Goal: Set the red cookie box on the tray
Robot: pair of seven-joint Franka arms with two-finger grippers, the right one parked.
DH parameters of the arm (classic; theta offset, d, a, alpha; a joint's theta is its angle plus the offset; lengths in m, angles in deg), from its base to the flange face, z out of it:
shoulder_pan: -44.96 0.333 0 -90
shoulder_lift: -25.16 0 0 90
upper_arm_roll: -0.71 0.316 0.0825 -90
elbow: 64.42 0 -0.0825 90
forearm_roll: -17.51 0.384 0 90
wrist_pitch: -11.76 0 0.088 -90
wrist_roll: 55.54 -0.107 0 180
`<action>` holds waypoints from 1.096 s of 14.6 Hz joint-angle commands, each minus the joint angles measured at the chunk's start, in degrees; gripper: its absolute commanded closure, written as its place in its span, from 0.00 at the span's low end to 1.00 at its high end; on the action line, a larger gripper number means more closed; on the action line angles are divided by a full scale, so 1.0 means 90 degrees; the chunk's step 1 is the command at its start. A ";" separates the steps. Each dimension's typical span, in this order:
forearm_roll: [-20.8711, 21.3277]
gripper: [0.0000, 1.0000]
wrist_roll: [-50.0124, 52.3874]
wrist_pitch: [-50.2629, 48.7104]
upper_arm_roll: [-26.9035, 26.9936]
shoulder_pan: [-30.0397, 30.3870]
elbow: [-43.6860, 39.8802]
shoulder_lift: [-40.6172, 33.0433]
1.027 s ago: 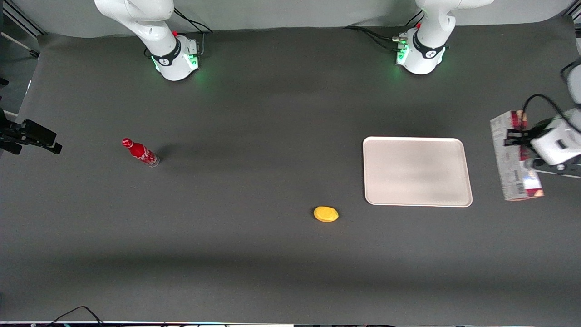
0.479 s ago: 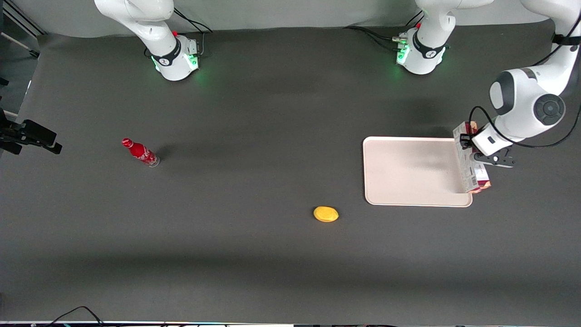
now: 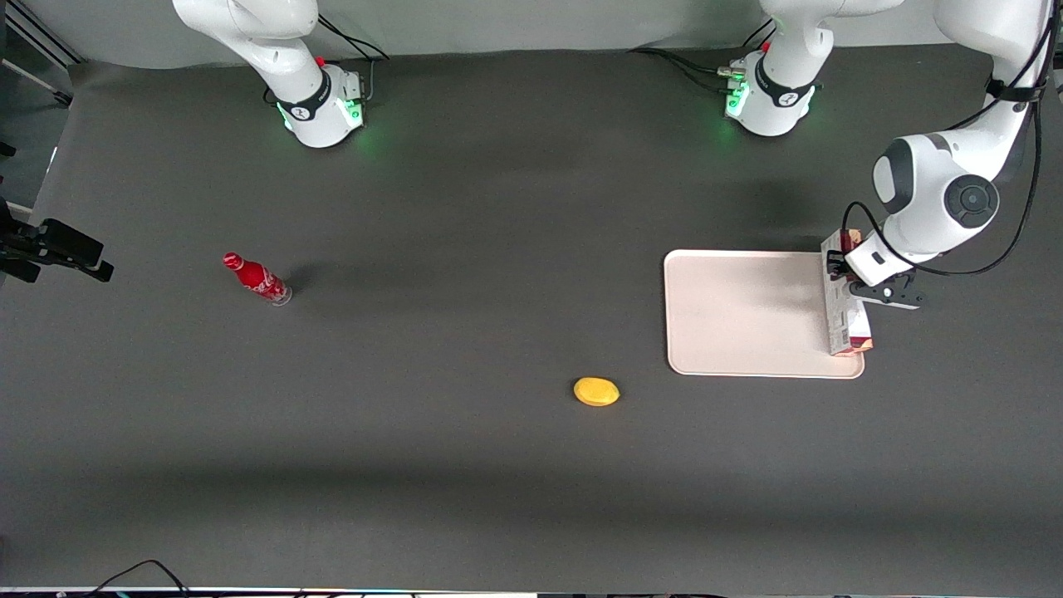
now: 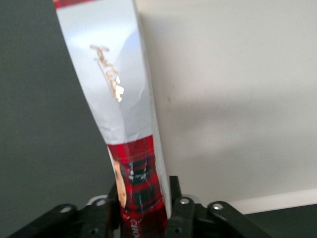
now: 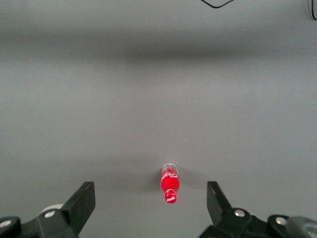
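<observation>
— Right, where's my end effector (image 3: 845, 286) sitting?
— Over the edge of the tray (image 3: 747, 316) at the working arm's end of the surface (image 3: 465, 465), clenched on the red cookie box (image 3: 843, 320).
— I see the box (image 4: 130, 124) pinched between both fingers (image 4: 179, 213), its plaid end by the fingers. Where does the box lie?
— Lengthwise along that tray edge, just above or on the rim; I can't tell if it touches.
— Anything else?
— A yellow object (image 3: 596, 391) near the tray, nearer the front camera, and a small red bottle (image 3: 256, 278) well toward the parked arm's end.
</observation>
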 commanded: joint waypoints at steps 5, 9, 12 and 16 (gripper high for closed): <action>0.0006 0.00 0.0213 -0.3679 -0.0251 -0.0046 -0.3360 -0.0317; -0.0062 0.00 0.0631 -0.5354 -0.0446 -0.0056 -0.5698 -0.0258; -0.0102 0.00 0.0888 -0.6477 -0.0632 -0.0066 -0.6882 -0.0180; -0.0687 0.00 0.0839 -0.6636 -0.0661 -0.0027 -0.6982 -0.0199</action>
